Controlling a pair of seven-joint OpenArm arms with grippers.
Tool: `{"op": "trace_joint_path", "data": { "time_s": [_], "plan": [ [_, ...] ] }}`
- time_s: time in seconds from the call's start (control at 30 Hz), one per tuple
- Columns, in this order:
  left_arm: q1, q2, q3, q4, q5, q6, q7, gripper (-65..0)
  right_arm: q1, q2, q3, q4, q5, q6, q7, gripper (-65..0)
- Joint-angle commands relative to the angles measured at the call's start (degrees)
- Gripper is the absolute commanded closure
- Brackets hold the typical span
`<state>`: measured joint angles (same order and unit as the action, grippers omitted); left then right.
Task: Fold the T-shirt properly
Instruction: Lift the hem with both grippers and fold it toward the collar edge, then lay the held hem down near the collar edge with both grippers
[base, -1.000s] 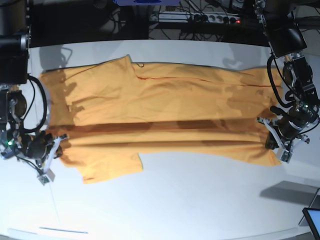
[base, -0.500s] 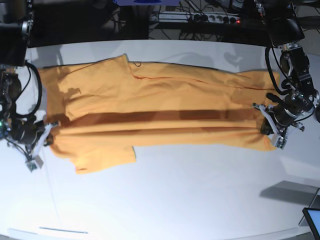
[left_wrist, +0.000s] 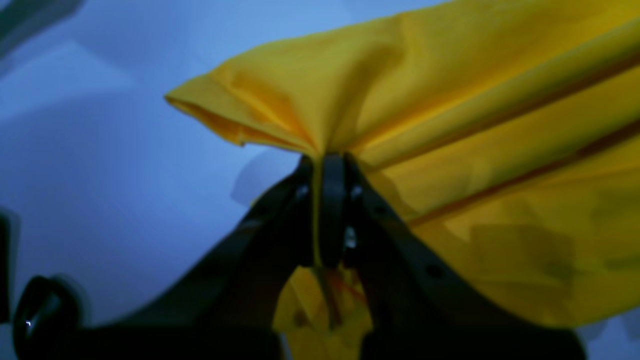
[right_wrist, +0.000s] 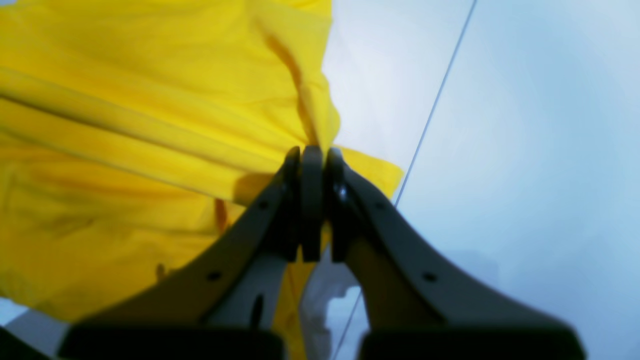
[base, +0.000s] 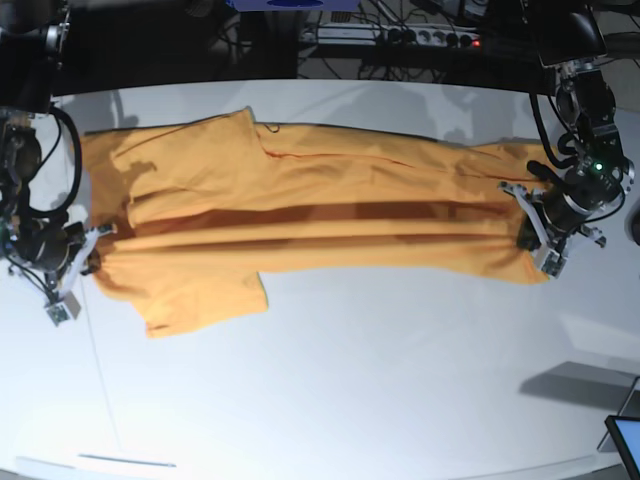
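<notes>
The orange-yellow T-shirt lies stretched across the white table, folded lengthwise, with a sleeve hanging toward the front at the left. My left gripper is shut on the shirt's edge at the right end; in the left wrist view the gripper pinches bunched T-shirt fabric that rises off the table. My right gripper is shut on the shirt's edge at the left end; in the right wrist view the gripper clamps the T-shirt cloth.
Cables and a power strip lie behind the table's far edge. A thin line runs across the table surface at the front left. A dark screen corner shows at the front right.
Both grippers have carried the shirt's front edge away from the table's front, toward the far side. The front fold now lies closer to the back layer, and the hanging sleeve has shifted with it.
</notes>
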<state>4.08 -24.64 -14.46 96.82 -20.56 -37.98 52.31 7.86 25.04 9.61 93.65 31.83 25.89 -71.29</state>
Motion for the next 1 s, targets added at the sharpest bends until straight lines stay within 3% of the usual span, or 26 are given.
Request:
{"op": "trace_joint_path", "data": {
  "time_s": [0.0, 0.83, 0.97],
  "plan": [
    [-0.3, -1.3, -0.5, 0.7, 0.6, 0.6, -0.6, 0.0, 1.1, 1.3, 1.0, 1.7, -0.6, -0.3, 0.0, -0.3],
    [9.9, -1.3, -0.4, 0.5, 0.6, 0.6, -0.3, 0.0, -6.4, -2.0, 1.1, 2.6, -0.6, -0.4, -0.7, -0.3],
    [10.7, -2.4, 4.4, 0.5, 0.6, 0.8, -0.3, 0.0, -6.8, -2.5, 1.0, 1.7, -0.5, -6.0, -0.7, -0.3]
  ]
}}
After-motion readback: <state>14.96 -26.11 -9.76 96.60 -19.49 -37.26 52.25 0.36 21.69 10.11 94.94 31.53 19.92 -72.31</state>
